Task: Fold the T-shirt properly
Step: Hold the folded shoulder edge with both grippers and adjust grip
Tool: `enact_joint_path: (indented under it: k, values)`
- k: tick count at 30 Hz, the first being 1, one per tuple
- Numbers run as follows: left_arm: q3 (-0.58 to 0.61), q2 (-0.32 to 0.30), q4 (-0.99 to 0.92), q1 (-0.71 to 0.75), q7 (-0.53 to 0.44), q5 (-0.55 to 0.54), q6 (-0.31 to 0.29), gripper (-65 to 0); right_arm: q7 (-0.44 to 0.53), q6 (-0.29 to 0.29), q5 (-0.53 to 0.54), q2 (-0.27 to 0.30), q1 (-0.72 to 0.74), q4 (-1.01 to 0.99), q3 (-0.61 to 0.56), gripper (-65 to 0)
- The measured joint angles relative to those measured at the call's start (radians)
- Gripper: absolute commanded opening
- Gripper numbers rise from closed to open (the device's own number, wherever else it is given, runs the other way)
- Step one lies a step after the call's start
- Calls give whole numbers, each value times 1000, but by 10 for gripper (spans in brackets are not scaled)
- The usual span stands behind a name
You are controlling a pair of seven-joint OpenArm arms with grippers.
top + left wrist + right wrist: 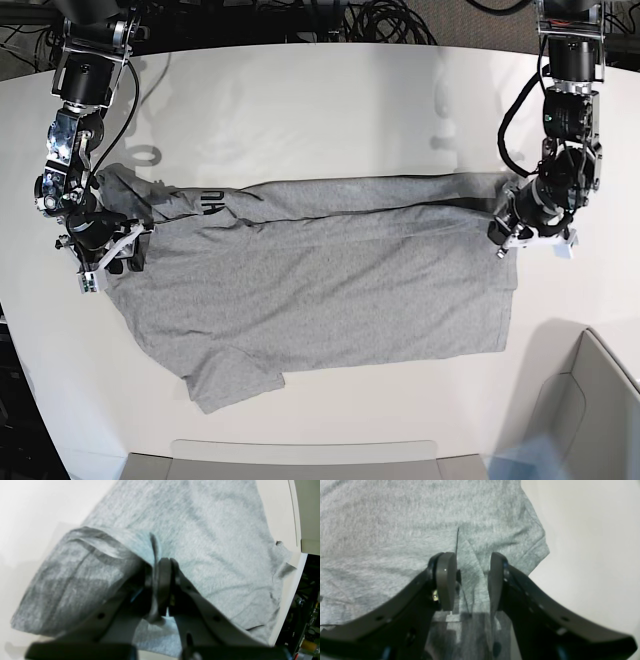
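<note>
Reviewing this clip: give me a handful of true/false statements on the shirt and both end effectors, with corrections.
1. The left end effector is closed on a fold of the T-shirt. True.
2. The right end effector is clamped shut. False: its jaws stand apart, with cloth between them.
3. The shirt hangs in the air, clear of the table. False: most of it lies flat on the table.
4. One long edge is folded over the body. True.
5. The shirt is red. False: it is light grey.
</note>
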Motion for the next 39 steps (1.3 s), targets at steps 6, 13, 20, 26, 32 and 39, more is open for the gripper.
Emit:
enact_joint_path:
  k: [6,13,20,26,32,39]
  values:
    - [0,0,0,0,0,0,0,-259,0,0,0,-3,0,0,0,-414]
    - [-2,33,-2,0,2,2,3,-272,-8,0,2,-5,-32,2,1,-414]
    - [-3,34,-2,0,-3,3,3,-273,-4,0,3,-5,-29,2,1,-414]
    - [-3,33,-2,1,-3,3,3,-273,-4,0,3,-5,-30,2,1,-414]
    - [-5,16,2,76,-3,-8,-8,-273,-1,0,3,0,-30,2,1,-414]
    - [-55,14,6,89,8,-8,-3,-319,3,0,3,0,-31,2,1,-414]
